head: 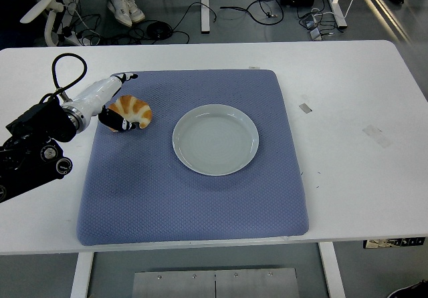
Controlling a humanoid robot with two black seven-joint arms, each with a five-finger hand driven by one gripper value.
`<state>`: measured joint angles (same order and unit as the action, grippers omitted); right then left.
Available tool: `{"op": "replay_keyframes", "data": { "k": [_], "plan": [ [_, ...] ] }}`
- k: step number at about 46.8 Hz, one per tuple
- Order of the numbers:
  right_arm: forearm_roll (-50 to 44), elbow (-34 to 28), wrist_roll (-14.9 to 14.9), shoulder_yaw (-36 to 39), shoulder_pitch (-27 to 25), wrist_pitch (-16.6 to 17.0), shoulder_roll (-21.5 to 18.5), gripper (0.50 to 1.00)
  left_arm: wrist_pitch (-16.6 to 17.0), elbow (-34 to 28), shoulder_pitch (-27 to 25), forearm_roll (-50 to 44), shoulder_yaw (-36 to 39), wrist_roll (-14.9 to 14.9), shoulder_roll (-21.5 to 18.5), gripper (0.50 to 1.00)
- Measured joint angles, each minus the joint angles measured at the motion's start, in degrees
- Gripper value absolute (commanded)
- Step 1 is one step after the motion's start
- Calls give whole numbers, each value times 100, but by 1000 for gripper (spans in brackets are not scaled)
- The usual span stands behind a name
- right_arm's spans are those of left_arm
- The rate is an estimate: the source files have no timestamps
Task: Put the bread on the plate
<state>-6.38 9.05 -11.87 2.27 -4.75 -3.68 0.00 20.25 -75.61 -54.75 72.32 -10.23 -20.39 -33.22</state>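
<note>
At the mat's left edge we see our left hand, white-shelled with black fingers, open at the bread. One dark finger lies across the bread's near side, and another pokes out past the hand's far end, by the mat's far left corner. The bread, orange-brown with paler stripes, sits ungrasped between the open fingers on the blue mat. Behind the hand, our left arm runs back to the picture's left edge, black and bulky, with a black cable looping above the wrist. Right of the bread, well apart from it, the plate lies flat near the mat's middle, pale grey-green and bare. The mat covers less than half of the white table. Small scraps of tape mark the tabletop to the right of the mat.
</note>
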Motion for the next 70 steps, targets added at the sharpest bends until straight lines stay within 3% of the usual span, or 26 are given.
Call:
{"op": "replay_keyframes", "data": {
  "k": [8,25,32,53,70],
  "plan": [
    [-3,0,0,1,0,0,0,1000,2,87,0,214,130,0,1,905],
    [-2,0,0,-2,0,-2,0,1000,-190,387,-43,257,160,66,62,754],
    [-3,0,0,0,0,-2,0,1000,-282,417,-80,257,153,79,121,737],
    [-3,0,1,0,0,-2,0,1000,-530,565,-115,184,162,168,226,596],
    [1,0,2,1,0,0,0,1000,-534,566,-373,-216,100,244,168,580]
  ]
}}
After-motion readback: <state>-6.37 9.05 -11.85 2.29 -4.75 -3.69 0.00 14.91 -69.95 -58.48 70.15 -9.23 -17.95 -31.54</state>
